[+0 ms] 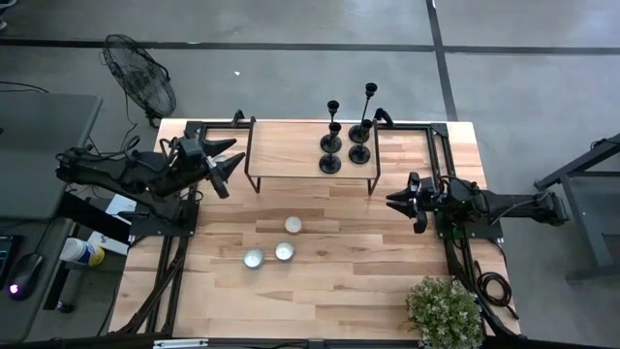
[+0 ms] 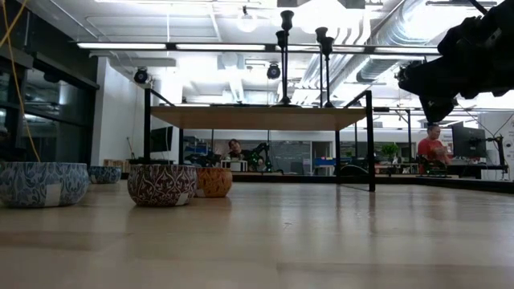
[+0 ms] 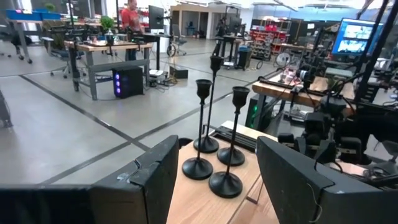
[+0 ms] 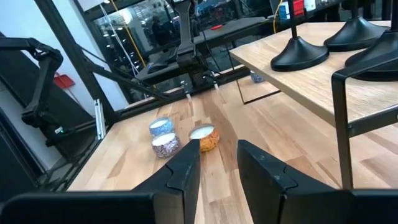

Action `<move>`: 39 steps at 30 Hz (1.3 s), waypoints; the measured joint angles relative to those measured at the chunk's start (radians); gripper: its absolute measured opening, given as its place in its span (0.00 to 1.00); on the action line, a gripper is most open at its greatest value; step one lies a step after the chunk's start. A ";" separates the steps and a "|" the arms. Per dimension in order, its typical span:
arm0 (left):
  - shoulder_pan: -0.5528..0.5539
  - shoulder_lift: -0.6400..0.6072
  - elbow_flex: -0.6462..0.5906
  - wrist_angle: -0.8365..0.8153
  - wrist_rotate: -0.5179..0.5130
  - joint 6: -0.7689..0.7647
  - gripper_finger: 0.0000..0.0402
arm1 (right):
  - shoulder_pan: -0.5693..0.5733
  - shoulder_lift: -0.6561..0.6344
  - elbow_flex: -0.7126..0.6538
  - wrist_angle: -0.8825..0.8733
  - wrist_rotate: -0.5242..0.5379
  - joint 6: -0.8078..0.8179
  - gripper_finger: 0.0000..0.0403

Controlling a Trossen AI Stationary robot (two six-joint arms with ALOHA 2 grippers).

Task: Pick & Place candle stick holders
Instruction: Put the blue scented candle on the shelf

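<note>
Four black holders (image 1: 344, 136) stood close together on the right end of a raised wooden shelf (image 1: 291, 150) at the far side of the table (image 1: 320, 291), each upright on its round base, their heights unequal. The left gripper (image 1: 231, 167) hung just beside the shelf's left end, its jaws partly open with nothing between them. The right gripper (image 1: 395, 202) waited in front of the shelf's right leg, jaws partly apart and holding nothing. Three small patterned bowls (image 1: 274, 244) sat clustered on the table in front of the shelf, well apart from both grippers. A potted plant (image 1: 444, 310) stood at the near right corner. A fan (image 1: 140, 76) stood on the floor behind the table.
</note>
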 joint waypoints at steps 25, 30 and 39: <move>0.150 0.169 0.001 0.020 0.162 -0.169 0.52 | 0.000 0.001 0.000 -0.006 0.002 0.043 0.24; 0.277 0.271 0.003 0.060 0.406 -0.139 0.52 | 0.000 0.001 0.000 -0.006 0.002 0.043 0.24; 0.479 0.293 0.252 -0.414 0.477 -0.079 0.52 | 0.000 0.001 -0.001 -0.006 0.002 0.043 0.24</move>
